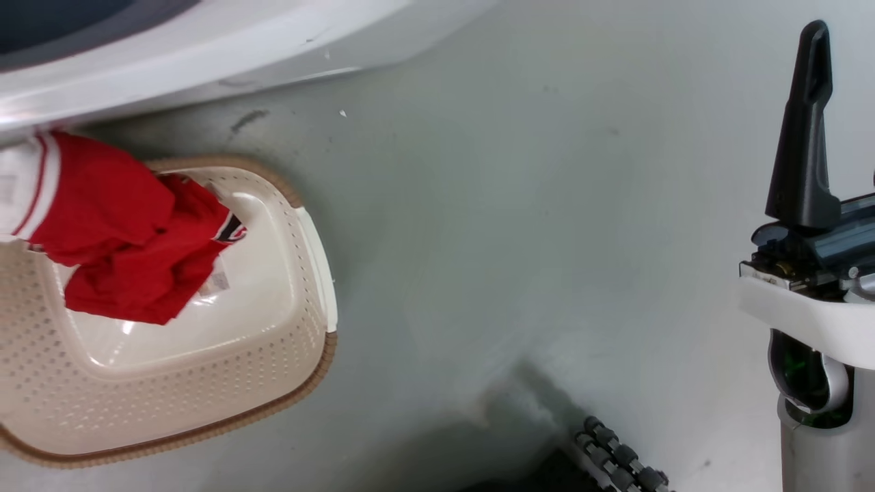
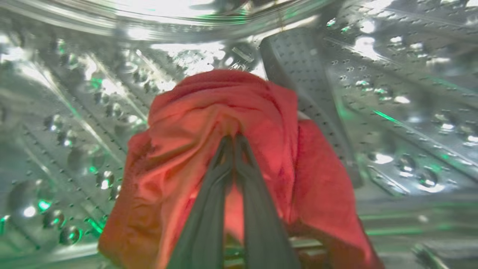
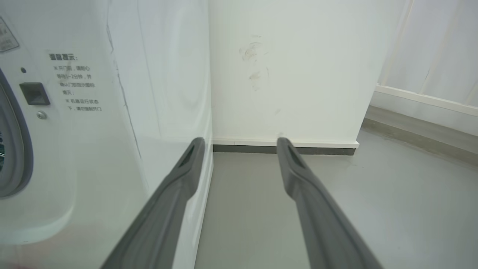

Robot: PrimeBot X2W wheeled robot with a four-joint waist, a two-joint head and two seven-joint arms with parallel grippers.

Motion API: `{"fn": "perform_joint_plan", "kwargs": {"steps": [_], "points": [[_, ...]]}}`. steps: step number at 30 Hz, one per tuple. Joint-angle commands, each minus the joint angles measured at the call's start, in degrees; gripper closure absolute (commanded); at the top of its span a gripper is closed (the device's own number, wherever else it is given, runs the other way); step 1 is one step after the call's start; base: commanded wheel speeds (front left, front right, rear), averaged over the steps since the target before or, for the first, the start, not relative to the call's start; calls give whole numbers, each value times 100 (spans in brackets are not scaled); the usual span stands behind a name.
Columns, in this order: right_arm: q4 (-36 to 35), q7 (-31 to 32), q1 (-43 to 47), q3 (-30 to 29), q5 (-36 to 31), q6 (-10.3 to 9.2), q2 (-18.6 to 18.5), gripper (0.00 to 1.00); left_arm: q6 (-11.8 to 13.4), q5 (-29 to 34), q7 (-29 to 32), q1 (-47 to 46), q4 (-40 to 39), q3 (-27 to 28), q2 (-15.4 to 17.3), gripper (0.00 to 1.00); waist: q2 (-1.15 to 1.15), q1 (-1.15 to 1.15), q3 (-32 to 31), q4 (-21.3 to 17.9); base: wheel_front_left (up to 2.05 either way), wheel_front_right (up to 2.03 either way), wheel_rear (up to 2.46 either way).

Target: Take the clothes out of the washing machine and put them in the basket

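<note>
1. My left gripper [image 2: 233, 140] was inside the drum [image 2: 392, 93], fingers pressed together on a fold of a red garment [image 2: 209, 112].
2. I judged it best to draw straight back, keeping trailing cloth off the paddle [image 2: 306, 93].
3. Right gripper [image 3: 241, 144]: fingers spread, empty, beside the machine [image 3: 112, 112].
4. The basket [image 1: 205, 403], on the floor [image 1: 513, 239], held a second garment [image 1: 130, 239], partly draped over its far rim.

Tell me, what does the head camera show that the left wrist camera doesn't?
Head view: the basket on grey floor, a red garment draped over its edge, and the white washing machine. Left wrist view: the steel drum and the left gripper pinched shut on red cloth. Both: red clothing.
</note>
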Motion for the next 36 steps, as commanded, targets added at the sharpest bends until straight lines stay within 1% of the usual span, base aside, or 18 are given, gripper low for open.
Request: {"fn": "perform_joint_plan", "kwargs": {"steps": [1, 8, 15, 24, 31, 34, 36], "points": [[38, -11, 99, 2, -65, -6, 4, 0, -32, -94, -197, 197, 28, 24, -47, 100, 0, 0, -322, 181, 0, 0, 0], [166, -11, 299, 71, -283, -6, 1, 0, -70, -318, -1040, 1114, 127, -147, -351, 100, 0, 0, -949, 466, 0, 0, 0], [260, -11, 562, 45, -456, -6, 1, 0, -79, -689, -1851, 2135, 128, -428, -749, 100, 0, 0, -1535, 681, 0, 0, 0], [332, -11, 1033, 39, -662, -6, 1, 0, -75, -1249, -2882, 3402, -75, -788, -989, 100, 0, 0, -2405, 945, 0, 0, 0], [411, -11, 1290, 43, -785, -6, 1, 0, -76, -1450, -3248, 4145, -368, -970, -1145, 100, 0, 0, -2854, 1124, 0, 0, 0], [436, -11, 1395, 41, -819, -5, 2, 0, -64, -1493, -3305, 4495, -648, -940, -1156, 100, 0, 0, -3044, 1191, 0, 0, 0], [455, -11, 1457, 46, -849, -5, 1, 0, 10, -1478, -3317, 4781, -1003, -892, -1181, 100, 0, 0, -3158, 1229, 0, 0, 0]]}}
